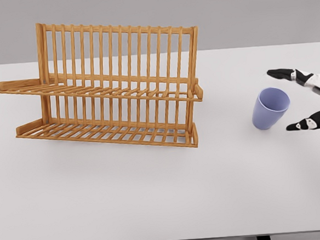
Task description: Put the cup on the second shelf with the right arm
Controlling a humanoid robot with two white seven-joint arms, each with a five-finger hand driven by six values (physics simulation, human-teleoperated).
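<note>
Right hand (306,96) spread wide beside the cup.
The lilac cup (270,108) stands just left of its fingers, untouched, on the white table (165,191).

Bright, even, sharp render; faint shadows

Right hand (307,99) entering from right edge, fingers (280,73) spread wide, thumb low, holding nothing. Lilac cup (270,108) just left of hand, upright on white desk (165,196), slightly tilted look, mouth open upward, sitting between spread fingertips but not touched. Wooden two-tier dish rack (106,96) well left of hand, far beyond cup, upper shelf (100,90) and lower shelf (106,133) both slatted, tall slatted back standing behind.
</note>
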